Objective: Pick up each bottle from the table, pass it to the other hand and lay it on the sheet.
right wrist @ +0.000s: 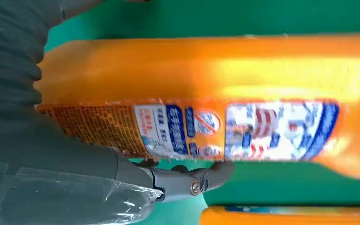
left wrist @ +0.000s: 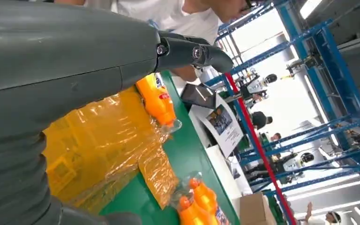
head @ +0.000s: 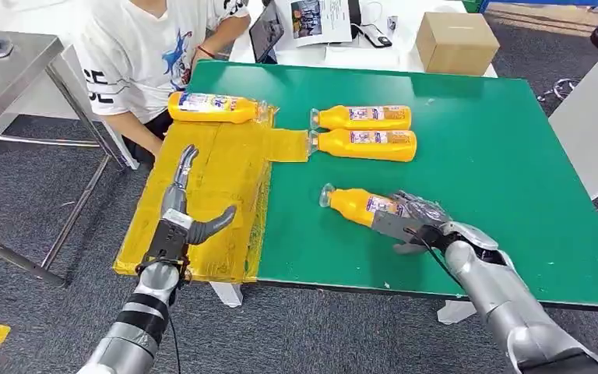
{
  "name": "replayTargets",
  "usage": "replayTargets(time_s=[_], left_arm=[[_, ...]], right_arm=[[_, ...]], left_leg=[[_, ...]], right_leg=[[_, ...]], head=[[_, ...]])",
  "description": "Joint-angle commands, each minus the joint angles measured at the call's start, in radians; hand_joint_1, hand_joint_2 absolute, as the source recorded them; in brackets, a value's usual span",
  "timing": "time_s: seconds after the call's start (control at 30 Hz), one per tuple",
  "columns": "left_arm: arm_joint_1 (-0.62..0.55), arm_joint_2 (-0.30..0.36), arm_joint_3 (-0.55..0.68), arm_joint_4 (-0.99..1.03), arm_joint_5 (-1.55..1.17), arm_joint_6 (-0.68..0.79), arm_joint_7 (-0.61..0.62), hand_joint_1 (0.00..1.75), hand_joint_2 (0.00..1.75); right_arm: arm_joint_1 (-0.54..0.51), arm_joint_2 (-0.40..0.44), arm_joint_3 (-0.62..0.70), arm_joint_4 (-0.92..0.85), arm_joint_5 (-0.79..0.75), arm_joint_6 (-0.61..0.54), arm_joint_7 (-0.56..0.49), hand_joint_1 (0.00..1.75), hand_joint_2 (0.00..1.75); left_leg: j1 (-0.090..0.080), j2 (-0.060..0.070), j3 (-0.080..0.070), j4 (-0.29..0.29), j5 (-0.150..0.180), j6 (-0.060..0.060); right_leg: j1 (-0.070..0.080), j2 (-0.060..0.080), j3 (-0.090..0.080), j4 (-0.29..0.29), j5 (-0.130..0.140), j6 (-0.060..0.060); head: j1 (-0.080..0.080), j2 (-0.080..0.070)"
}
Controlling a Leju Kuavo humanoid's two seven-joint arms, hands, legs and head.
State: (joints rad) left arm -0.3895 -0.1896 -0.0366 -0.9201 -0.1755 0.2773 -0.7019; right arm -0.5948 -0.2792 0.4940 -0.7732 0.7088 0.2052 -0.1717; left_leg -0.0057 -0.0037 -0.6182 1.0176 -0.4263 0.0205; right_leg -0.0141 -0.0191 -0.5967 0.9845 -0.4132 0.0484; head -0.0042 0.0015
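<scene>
Desk (head: 498, 156): green top, carrying 4 orange bottles and 1 yellow sheet.

Sheet (head: 202, 202): translucent yellow plastic, crinkled, lying over the desk's left end, with a narrow tab reaching toward the paired bottles.

Bottle on the sheet (head: 212, 107): 1 item, lying on its side along the sheet's far edge, just in front of a seated person (head: 156, 47) in a white printed shirt.

Paired bottles (head: 366, 132): 2 items, on their sides, side by side and touching, on bare desk beyond the sheet's tab, caps toward the sheet.

Near bottle (head: 354, 205): 1 item, on its side on the desk, nearer the robot than the pair, cap toward the sheet. The right wrist view shows its label close up.

Right hand (head: 413, 222): resting at the near bottle's base end, fingers lying over its body and the thumb on its other side; whether it grips fully, cannot tell.

Left hand (head: 185, 210): above the sheet, fingers stretched forward, thumb spread sideways, holding nothing.

Cardboard box (head: 458, 43): beyond the desk's far edge.
</scene>
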Motion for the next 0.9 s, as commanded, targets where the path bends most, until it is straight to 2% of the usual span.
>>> replayTargets(time_s=[0.03,0.13,0.2,0.47,0.5,0.57,0.6,0.63,0.67,0.73,0.9], left_arm=[[-0.055,-0.008,-0.013,0.1,0.004,-0.006,0.004,0.0,1.75],[-0.055,-0.008,-0.013,0.1,0.004,-0.006,0.004,0.0,1.75],[-0.055,-0.008,-0.014,0.103,0.004,-0.01,0.004,0.0,1.75],[-0.05,-0.018,-0.016,0.105,0.001,-0.008,0.004,0.0,1.75],[-0.048,-0.019,-0.015,0.102,-0.001,-0.007,0.004,0.0,1.75],[-0.038,-0.022,-0.004,0.081,0.006,-0.001,0.004,0.0,1.75],[-0.026,-0.024,0.013,0.064,0.014,-0.006,0.004,0.0,1.75],[-0.016,-0.025,0.02,0.053,0.015,-0.015,0.004,0.0,1.75],[-0.01,-0.026,0.025,0.046,0.011,-0.019,0.004,0.0,1.75],[-0.009,-0.027,0.027,0.045,0.009,-0.021,0.004,0.0,1.75],[-0.012,-0.028,0.029,0.048,0.006,-0.02,0.004,0.0,1.75]], right_arm=[[0.017,0.003,0.113,0.103,-0.009,0.009,0.007,1.54,1.75],[0.017,0.003,0.113,0.103,-0.009,0.009,0.007,1.54,1.75],[0.015,0.002,0.118,0.107,-0.007,0.009,0.008,1.75,1.75],[0.043,0.027,0.128,0.118,0.001,-0.068,0.02,1.75,1.75],[0.053,0.037,0.104,0.105,-0.016,-0.106,0.011,1.75,1.75],[0.109,0.102,-0.03,0.03,-0.108,-0.233,-0.061,1.75,1.75],[0.157,0.165,-0.127,-0.072,-0.12,-0.379,-0.099,1.75,1.75],[0.178,0.191,-0.15,-0.145,-0.105,-0.408,-0.084,1.75,1.75],[0.19,0.198,-0.154,-0.2,-0.086,-0.387,-0.041,1.75,1.75],[0.192,0.195,-0.157,-0.213,-0.084,-0.379,-0.036,1.75,1.75],[0.194,0.188,-0.167,-0.202,-0.084,-0.373,-0.041,1.75,1.75]], left_leg=[[0.002,-0.002,0.006,-0.002,-0.001,-0.002],[0.002,-0.001,0.004,-0.001,0.0,-0.002],[0.002,-0.001,0.004,-0.001,0.0,-0.002],[0.003,-0.001,0.01,-0.003,0.0,-0.002],[0.003,0.0,0.01,-0.002,0.0,-0.002],[0.003,0.001,0.01,-0.003,0.0,-0.002],[0.003,0.002,0.011,-0.004,0.0,-0.003],[0.003,0.004,0.01,-0.002,-0.001,-0.002],[0.003,0.007,0.011,-0.004,-0.001,-0.003],[0.002,0.009,0.009,-0.001,-0.002,-0.003],[0.001,0.003,0.004,-0.001,-0.001,-0.002]], right_leg=[[0.002,0.0,0.007,-0.003,-0.001,-0.003],[0.002,-0.001,0.005,-0.002,0.0,-0.002],[0.002,0.0,0.005,-0.002,0.0,-0.002],[0.003,0.0,0.01,-0.004,0.0,-0.002],[0.003,0.001,0.01,-0.004,0.0,-0.003],[0.003,0.001,0.009,-0.004,0.001,-0.003],[0.003,0.002,0.01,-0.004,0.001,-0.003],[0.003,0.004,0.009,-0.004,0.001,-0.003],[0.003,0.007,0.009,-0.004,0.001,-0.004],[0.002,0.009,0.006,-0.001,0.001,-0.003],[0.001,0.002,0.002,0.001,-0.001,-0.002]], head=[[0.0,0.0],[0.0,0.0],[0.0,0.0],[0.0,0.0],[0.0,0.0],[0.0,0.0],[0.0,0.0],[0.0,0.0],[0.0,0.0],[0.001,0.0],[0.0,0.0]])
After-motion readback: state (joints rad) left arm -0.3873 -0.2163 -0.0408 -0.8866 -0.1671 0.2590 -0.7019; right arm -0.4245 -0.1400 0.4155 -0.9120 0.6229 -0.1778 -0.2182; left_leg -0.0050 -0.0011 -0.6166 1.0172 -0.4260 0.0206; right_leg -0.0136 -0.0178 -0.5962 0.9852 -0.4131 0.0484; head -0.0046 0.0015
